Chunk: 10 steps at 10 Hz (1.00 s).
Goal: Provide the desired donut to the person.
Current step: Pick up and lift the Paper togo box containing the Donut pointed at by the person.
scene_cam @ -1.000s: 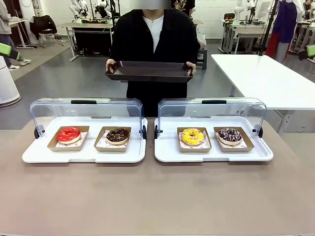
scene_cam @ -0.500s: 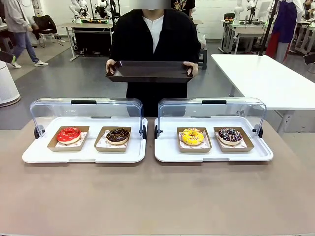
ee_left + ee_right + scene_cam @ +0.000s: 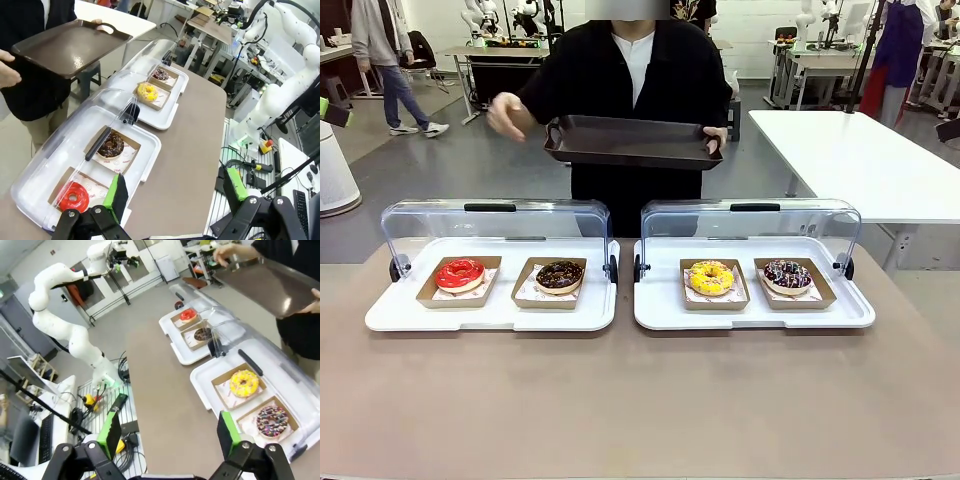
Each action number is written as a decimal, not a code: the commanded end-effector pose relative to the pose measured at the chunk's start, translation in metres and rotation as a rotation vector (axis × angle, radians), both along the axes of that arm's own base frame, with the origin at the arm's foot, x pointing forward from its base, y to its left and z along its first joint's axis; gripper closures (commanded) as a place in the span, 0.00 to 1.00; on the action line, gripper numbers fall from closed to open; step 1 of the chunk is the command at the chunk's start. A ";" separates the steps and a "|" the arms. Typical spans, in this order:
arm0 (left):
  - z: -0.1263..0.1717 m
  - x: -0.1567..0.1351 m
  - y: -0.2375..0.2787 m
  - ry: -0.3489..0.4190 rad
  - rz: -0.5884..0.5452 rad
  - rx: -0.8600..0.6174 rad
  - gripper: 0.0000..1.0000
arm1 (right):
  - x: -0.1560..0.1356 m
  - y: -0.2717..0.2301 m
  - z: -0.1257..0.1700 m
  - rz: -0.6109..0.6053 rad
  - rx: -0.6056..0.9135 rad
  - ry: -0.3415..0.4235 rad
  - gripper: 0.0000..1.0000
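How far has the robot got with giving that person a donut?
Nothing looks done yet: the red donut, chocolate donut, yellow donut and sprinkled donut all sit in their cardboard trays. In hand: the person holds out an empty dark tray, one hand raised beside it. The left pincer and right pincer are open and empty, far from the donuts. Left: picking the chosen donut and delivering it.

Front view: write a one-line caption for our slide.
Person holding a tray in one hand behind two cases with four donuts.
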<state>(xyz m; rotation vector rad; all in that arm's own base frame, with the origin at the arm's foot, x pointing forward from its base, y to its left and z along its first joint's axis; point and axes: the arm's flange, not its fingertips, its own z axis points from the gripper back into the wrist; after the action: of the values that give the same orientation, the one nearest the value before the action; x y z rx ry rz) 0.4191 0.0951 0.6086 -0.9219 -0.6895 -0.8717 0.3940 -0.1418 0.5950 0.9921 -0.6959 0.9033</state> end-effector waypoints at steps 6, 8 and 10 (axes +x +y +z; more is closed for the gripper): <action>-0.002 -0.001 0.000 0.012 -0.015 -0.016 0.00 | 0.000 -0.003 0.000 -0.014 0.009 -0.006 0.00; -0.002 -0.001 0.000 0.012 -0.015 -0.016 0.00 | 0.000 -0.003 0.000 -0.014 0.009 -0.006 0.00; -0.002 -0.001 0.000 0.012 -0.015 -0.016 0.00 | 0.000 -0.003 0.000 -0.014 0.009 -0.006 0.00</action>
<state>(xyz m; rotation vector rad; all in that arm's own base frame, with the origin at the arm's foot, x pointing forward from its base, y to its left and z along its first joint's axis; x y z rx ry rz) 0.4190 0.0945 0.6060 -0.9354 -0.6794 -0.8734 0.3926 -0.1460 0.5955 0.9887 -0.7042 0.8927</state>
